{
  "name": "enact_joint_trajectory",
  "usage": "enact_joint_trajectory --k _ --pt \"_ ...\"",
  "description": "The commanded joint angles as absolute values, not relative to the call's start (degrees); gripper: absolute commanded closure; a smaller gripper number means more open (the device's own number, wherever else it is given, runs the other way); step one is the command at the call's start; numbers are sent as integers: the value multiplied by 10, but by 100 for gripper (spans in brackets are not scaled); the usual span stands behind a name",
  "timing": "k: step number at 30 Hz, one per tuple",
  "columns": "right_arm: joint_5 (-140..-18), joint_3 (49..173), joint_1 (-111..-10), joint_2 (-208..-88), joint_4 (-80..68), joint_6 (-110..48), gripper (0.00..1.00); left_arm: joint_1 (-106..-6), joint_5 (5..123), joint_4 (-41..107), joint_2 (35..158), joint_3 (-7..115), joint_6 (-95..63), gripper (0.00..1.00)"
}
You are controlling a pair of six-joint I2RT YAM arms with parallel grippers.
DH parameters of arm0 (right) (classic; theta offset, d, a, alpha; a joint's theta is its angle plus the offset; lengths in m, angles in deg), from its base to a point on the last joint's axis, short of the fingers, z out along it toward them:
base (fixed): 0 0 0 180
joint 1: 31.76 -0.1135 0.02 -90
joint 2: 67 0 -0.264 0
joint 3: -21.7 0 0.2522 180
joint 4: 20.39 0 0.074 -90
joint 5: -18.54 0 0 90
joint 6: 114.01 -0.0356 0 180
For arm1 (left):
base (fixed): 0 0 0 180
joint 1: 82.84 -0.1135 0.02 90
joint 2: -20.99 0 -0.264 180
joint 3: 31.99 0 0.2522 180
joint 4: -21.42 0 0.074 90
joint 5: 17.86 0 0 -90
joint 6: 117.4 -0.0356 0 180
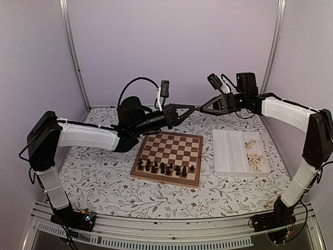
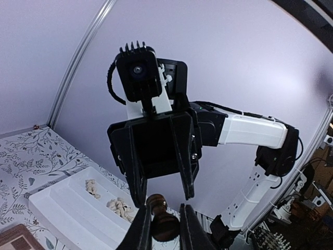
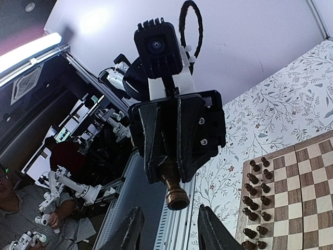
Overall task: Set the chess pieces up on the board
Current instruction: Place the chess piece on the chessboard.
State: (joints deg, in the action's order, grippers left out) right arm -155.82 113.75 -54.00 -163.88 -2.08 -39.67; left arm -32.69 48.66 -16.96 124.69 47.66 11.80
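My left gripper [image 1: 192,108] is shut on a dark brown chess piece [image 2: 163,223] and holds it in the air above the far edge of the board [image 1: 177,146]. My right gripper [image 1: 202,108] faces it tip to tip, open and empty. In the right wrist view the piece [image 3: 175,191] sticks out of the left gripper [image 3: 171,176], base toward my open right gripper [image 3: 170,212]. In the left wrist view the right gripper [image 2: 164,199] stands open just beyond the piece's head. Several dark pieces [image 1: 164,167] stand on the board's two near rows.
A white compartment tray [image 1: 229,156] lies right of the board, with cream pieces [image 1: 254,159] in its right compartments. It also shows in the left wrist view [image 2: 57,205]. The floral tablecloth [image 1: 104,172] covers the table. Purple walls and metal posts [image 1: 73,52] enclose it.
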Motion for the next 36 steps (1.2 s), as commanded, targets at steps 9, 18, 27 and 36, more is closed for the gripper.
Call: enact_joint_trajectory --k 9,18,27,36 --pt "-1565 1149 -551 -1653 -44 -419 70 -316 473 -192 1271 504 128 88" --pt "-1566 1148 -554 -1653 -46 -420 83 -316 472 -189 1280 510 131 88" --pt "-1561 1155 -552 -1647 -41 -408 96 -316 483 -128 1277 526 111 72" --pt "-1211 1274 -566 -1622 342 -13 100 -325 691 210 1135 564 -209 41"
